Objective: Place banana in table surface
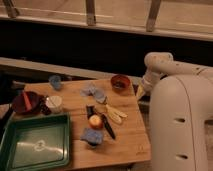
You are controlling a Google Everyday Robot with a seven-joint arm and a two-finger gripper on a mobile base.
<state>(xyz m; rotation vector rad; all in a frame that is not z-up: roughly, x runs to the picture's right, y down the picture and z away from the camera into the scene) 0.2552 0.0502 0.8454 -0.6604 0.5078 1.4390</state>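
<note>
The banana (114, 114) is pale cream-yellow, with two slender lobes. It lies on the light-brown wooden table surface (127, 137), right of centre. A dark knife (107, 127) and a round orange fruit (95, 120) lie just left of it. My gripper (141, 91) hangs at the end of the white arm (159, 64), just off the table's right edge near the back corner. It is to the right of and behind the banana, apart from it.
A dark green tray (35, 143) fills the front left. A red bowl (120, 82) stands at the back right, with a blue cup (55, 81), a dark red dish (27, 102) and a white cup (53, 103) to the left. A grey-blue cloth (94, 92) and a blue object (92, 135) lie near the middle. My white body (180, 125) stands to the right.
</note>
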